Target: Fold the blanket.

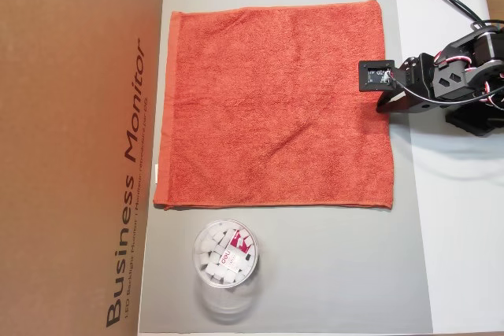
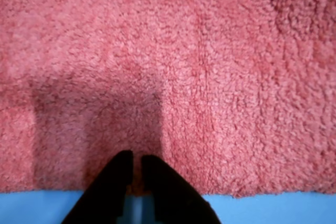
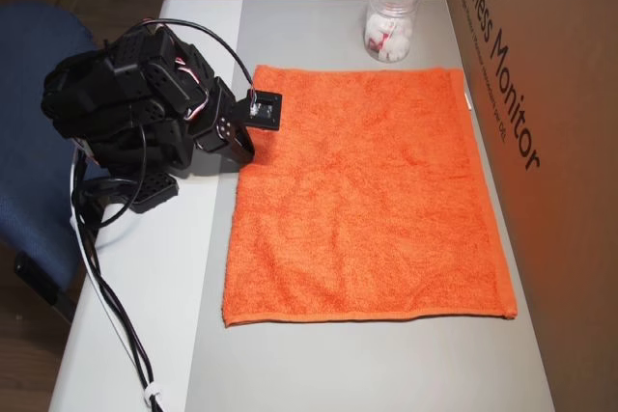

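Note:
The blanket point(image 1: 276, 108) is an orange-red terry towel lying flat and unfolded on a grey mat point(image 1: 331, 273), with a small white tag point(image 1: 156, 172) on its left hem in that overhead view. It fills most of the wrist view point(image 2: 210, 66) and spreads across the other overhead view point(image 3: 367, 209). My gripper point(image 2: 136, 156) sits at the blanket's edge, its black fingers point(image 2: 163, 187) drawn together with only a sliver between them. Nothing is lifted. From above, the gripper point(image 1: 386, 101) is at the towel's right edge, and at its left edge point(image 3: 241, 147) in the other overhead view.
A clear jar point(image 1: 224, 253) of white packets stands just off one towel corner point(image 3: 391, 21). A brown cardboard box point(image 1: 79, 147) walls the side opposite the arm. A blue chair point(image 3: 34, 55) and cables point(image 3: 106, 306) lie beyond the arm's base.

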Available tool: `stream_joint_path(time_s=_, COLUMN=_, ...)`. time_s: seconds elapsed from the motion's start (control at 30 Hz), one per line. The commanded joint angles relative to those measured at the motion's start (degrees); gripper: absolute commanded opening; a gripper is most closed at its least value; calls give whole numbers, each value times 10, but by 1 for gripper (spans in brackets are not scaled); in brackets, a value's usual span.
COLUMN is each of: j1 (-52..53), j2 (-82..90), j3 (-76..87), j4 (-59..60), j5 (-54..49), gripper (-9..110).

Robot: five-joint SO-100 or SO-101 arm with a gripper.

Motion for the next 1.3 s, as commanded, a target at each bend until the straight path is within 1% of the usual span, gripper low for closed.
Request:
stream_joint_path(time_s=0.0, j1=-2, j2=3, j3=4, j4=2, j5=-3, gripper=0)
stream_joint_path(time_s=1.27, j1=-11, j2=1, j3=4, j4=-1, j5=-3, gripper=0)
